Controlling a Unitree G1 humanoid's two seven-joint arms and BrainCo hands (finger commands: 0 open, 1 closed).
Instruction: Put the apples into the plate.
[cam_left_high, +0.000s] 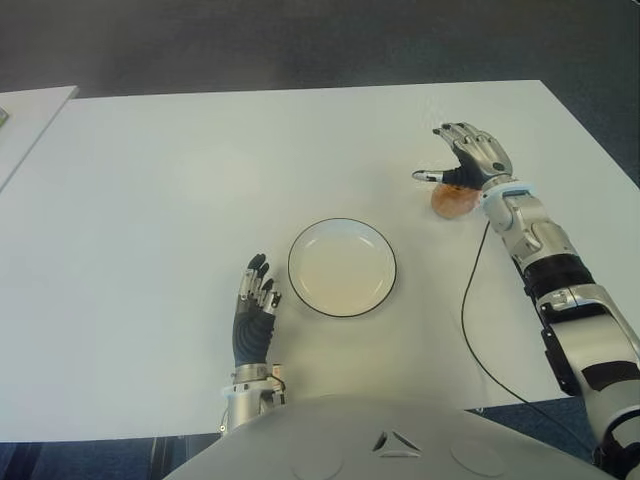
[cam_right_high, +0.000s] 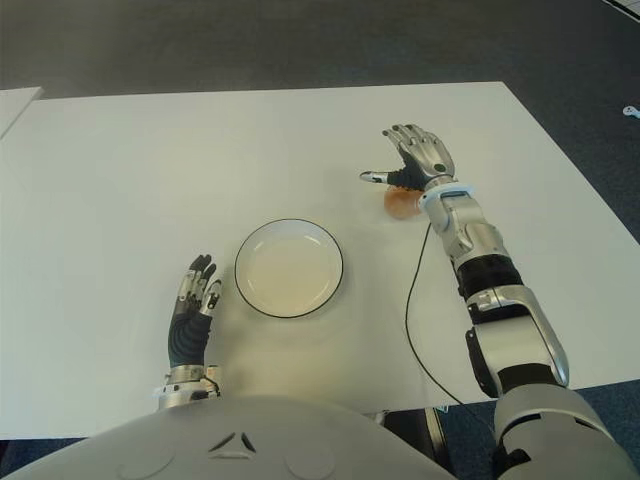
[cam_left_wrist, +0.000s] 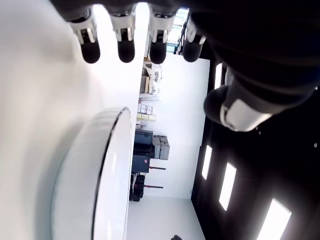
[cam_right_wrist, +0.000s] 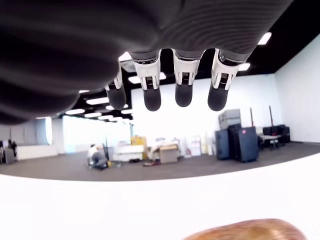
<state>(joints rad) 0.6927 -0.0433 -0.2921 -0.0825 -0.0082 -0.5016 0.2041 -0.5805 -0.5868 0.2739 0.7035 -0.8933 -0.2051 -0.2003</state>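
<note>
The reddish-orange round apple (cam_left_high: 453, 201) lies on the white table (cam_left_high: 150, 200), to the right of and somewhat beyond the plate, and only its far edge is hidden under the right hand (cam_left_high: 470, 160); most of it shows in the eye views, and only a thin brown sliver in the right wrist view, so which way it points or whether it has a long axis cannot be told. The right hand is above the apple with its fingers (cam_right_wrist: 183, 95) stretched out straight and apart and the thumb pointing left; they are not closed on the fruit, and whether the palm touches it cannot be made out. The round white plate with a thin dark rim (cam_left_high: 390, 262) sits at the table's near middle and holds nothing. Just left of it is the left hand (cam_left_high: 254, 310), palm facing the plate, its fingers (cam_left_wrist: 126, 50) extended and holding nothing. A thin black cable (cam_left_high: 468, 300) runs along the table from the right wrist toward the near edge, right of the plate. Nothing stands between apple and plate.
</note>
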